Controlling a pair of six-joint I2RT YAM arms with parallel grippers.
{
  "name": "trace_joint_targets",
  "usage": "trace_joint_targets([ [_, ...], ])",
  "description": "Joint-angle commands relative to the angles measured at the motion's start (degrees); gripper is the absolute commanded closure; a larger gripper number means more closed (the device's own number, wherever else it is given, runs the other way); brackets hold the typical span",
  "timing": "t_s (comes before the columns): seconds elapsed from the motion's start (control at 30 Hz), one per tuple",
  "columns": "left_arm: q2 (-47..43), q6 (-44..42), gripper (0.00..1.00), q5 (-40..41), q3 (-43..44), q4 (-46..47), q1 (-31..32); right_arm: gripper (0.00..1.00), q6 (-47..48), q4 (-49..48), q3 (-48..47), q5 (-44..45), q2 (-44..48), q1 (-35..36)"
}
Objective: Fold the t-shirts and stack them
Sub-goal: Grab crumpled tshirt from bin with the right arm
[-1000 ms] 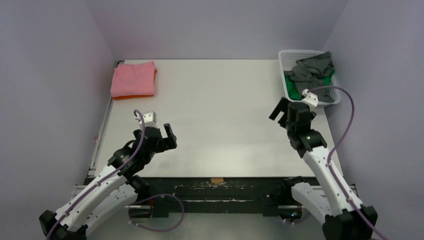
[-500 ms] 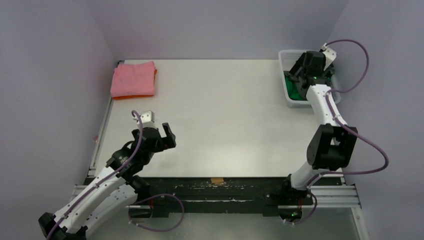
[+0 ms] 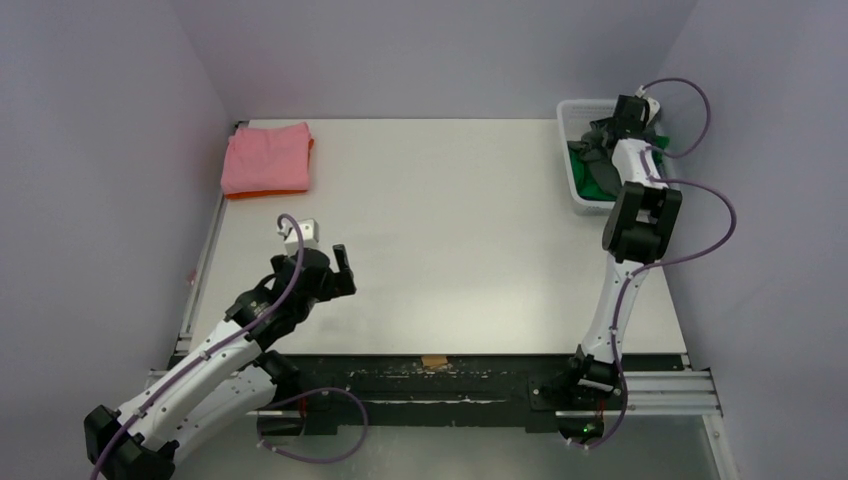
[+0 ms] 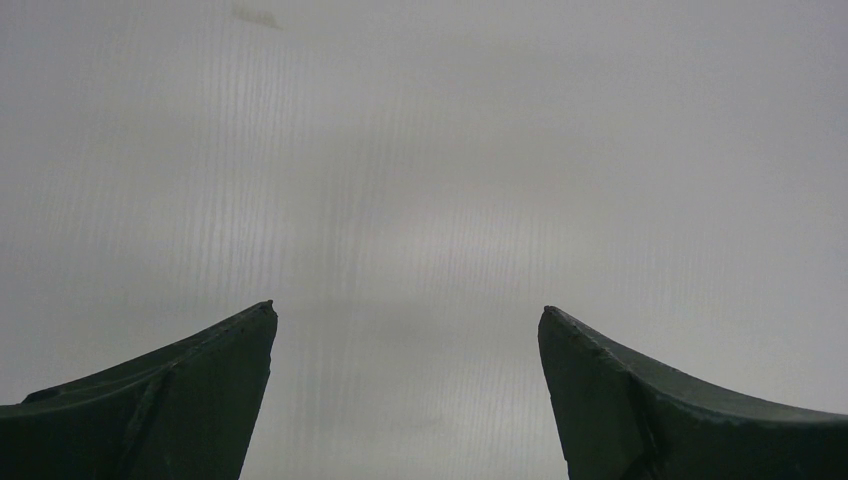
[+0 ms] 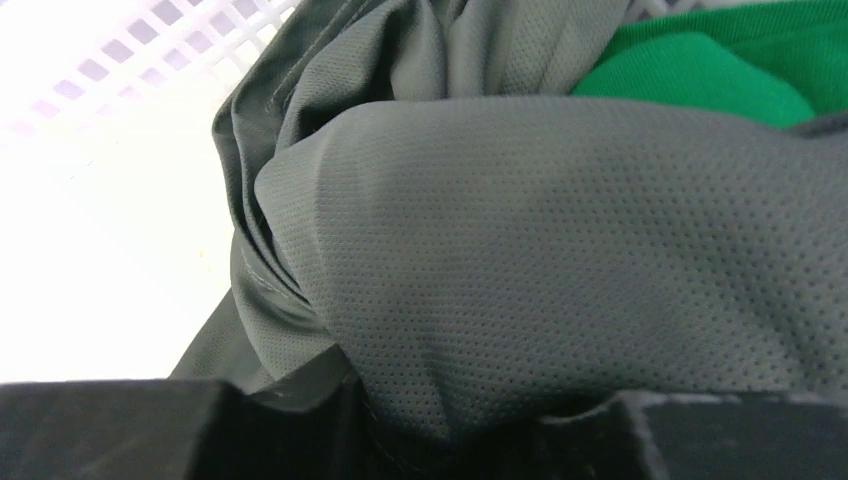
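Inside the white plastic lattice basket (image 3: 566, 150), the right gripper (image 5: 480, 430) pinches the crumpled dark grey mesh t-shirt (image 5: 550, 250), presumably to lift it out for folding; the left gripper (image 4: 408, 390) hovers spread wide, empty.

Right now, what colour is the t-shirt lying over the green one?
Dark grey: the t-shirt shows best in the right wrist view.

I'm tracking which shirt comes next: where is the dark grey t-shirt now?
Top view: the dark grey t-shirt lies in the white basket, far right table corner, over the green t-shirt, pinched by the right gripper.
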State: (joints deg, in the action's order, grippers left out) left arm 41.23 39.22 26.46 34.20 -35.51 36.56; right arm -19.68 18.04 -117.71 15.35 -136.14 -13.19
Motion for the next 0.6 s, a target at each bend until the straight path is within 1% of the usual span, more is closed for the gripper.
trace_joint_targets([
  [0.0,-1.1,-1.0,0.00,1.3,2.1,0.7,0.2,0.81,0.7,-3.5,-1.9,-3.9,7.7,-0.1],
  [0.07,-1.9,-1.0,0.00,1.3,2.0,0.5,0.2,0.83,1.5,-3.1,-1.2,-4.7,9.8,-0.1],
  [0.17,-3.1,-0.9,0.00,0.7,1.7,0.5,0.2,0.89,0.5,-0.7,1.8,-5.2,12.6,-0.1],
  [0.23,-4.0,-1.0,0.00,0.2,1.3,0.6,0.2,0.89,0.1,-5.6,9.4,-9.0,17.6,0.1],
  [0.33,-4.9,-1.0,0.00,0.0,1.3,0.4,0.2,0.89,0.1,-11.1,17.7,-10.0,25.4,0.8],
  [0.4,-5.4,-1.0,0.00,-0.3,1.2,0.3,0.2,0.88,0.1,-11.5,19.2,-11.5,29.6,1.2],
  [0.57,-6.1,-0.8,0.00,-0.2,1.0,0.1,0.2,0.86,1.0,-10.5,18.8,-11.8,38.7,2.4],
])
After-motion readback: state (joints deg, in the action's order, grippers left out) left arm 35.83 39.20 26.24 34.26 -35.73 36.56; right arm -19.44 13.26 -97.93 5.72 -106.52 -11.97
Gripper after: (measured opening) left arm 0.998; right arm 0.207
